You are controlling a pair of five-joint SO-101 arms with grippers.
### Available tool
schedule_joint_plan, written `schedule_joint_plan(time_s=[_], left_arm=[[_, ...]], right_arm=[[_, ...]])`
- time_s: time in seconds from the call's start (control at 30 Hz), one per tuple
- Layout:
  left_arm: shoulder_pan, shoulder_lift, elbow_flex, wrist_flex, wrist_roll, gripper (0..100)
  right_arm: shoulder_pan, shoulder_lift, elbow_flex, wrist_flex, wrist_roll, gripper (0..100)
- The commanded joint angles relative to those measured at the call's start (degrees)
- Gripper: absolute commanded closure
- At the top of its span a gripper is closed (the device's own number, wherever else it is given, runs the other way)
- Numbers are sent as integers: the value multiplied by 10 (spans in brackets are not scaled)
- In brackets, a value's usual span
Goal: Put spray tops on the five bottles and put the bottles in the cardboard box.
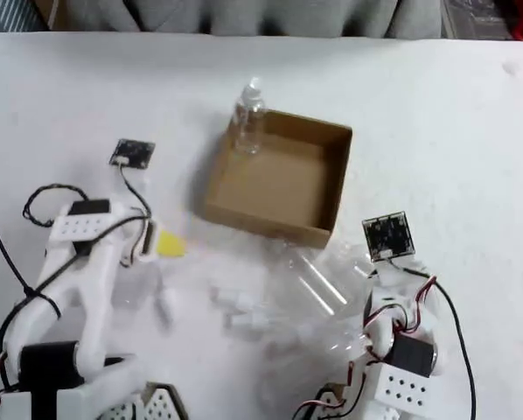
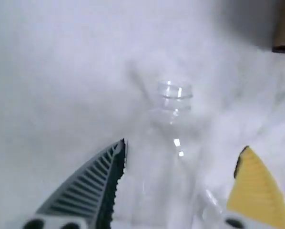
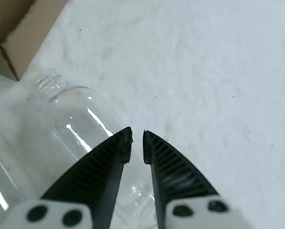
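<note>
The open cardboard box sits mid-table. A clear bottle with a spray top stands at its far left corner. Clear uncapped bottles lie in front of the box, with white spray tops beside them. My left gripper is open, its grey and yellow fingers on either side of an uncapped clear bottle without visibly touching it. My right gripper is shut with a narrow slit between its black tips, just above a lying clear bottle near the box corner.
The left arm stands at the front left of the white table. The right arm stands at the front right. Both trail loose cables. Grey fabric lines the table's far edge.
</note>
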Motion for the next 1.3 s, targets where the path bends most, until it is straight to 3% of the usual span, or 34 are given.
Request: schedule_joint_plan(time_s=[0.0,0.2,0.43,1.03,1.27], left_arm=[[-6,-26,-28,23,-113,684],[-4,-24,-37,47,-182,683],[-3,-24,-38,14,-233,683],[-3,-24,-20,-18,-185,687],[-3,-23,-11,-16,-123,714]], right_arm=[[-7,-1,9,7,5,967],[-7,-1,9,7,5,967],[-7,-1,9,7,5,967],[-7,-1,9,7,5,967],[-7,-1,9,7,5,967]])
